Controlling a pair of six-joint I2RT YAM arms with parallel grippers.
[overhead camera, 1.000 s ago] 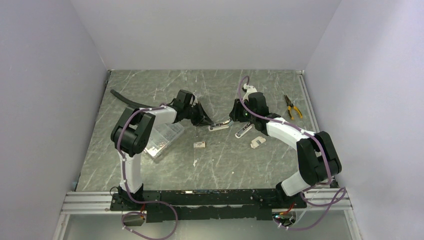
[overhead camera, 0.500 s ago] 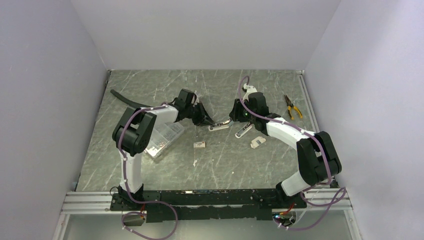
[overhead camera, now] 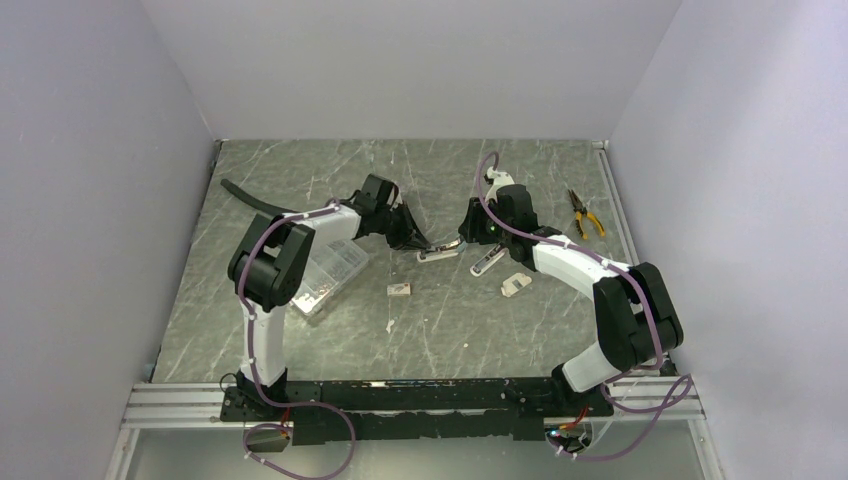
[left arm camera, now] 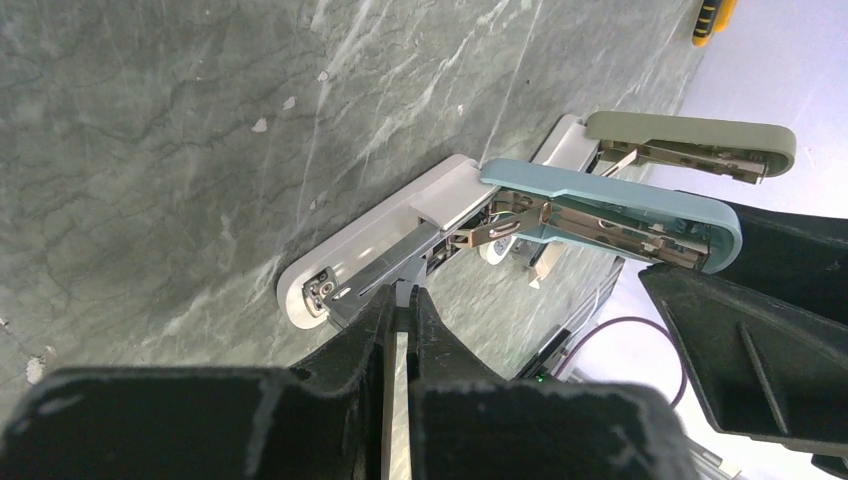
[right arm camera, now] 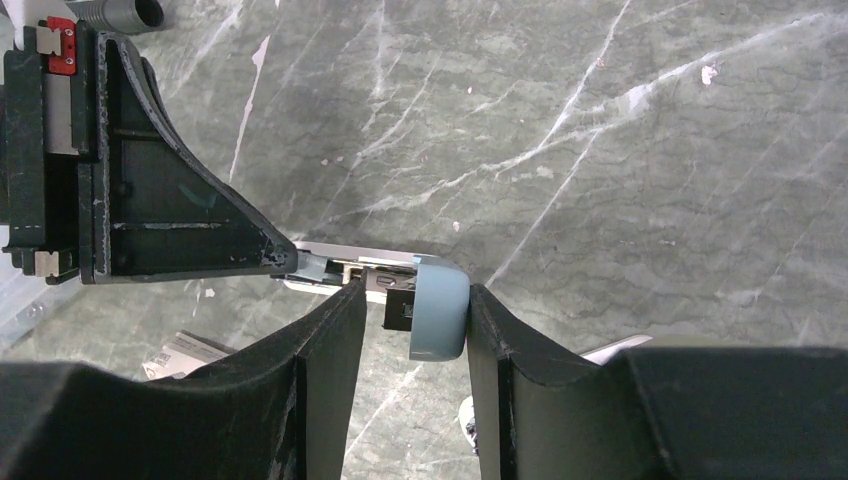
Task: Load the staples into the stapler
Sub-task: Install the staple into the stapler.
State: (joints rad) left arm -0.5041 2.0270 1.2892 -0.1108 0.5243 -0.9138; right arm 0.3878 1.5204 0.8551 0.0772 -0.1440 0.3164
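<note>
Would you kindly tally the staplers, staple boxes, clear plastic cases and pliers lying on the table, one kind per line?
Staplers: 2 (blue-topped stapler, olive-topped stapler)
Staple box: 1
Clear plastic case: 1
Pliers: 1
Total: 5

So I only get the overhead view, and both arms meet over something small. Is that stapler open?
Observer: Yes, the left wrist view shows the stapler with its blue lid swung up.
Operator: What's the right gripper doing?
Observer: Its own camera shows the right gripper partly open around that lid's rounded end.
Operator: And the left one?
Observer: The left gripper is pinched shut right at the metal staple channel.
</note>
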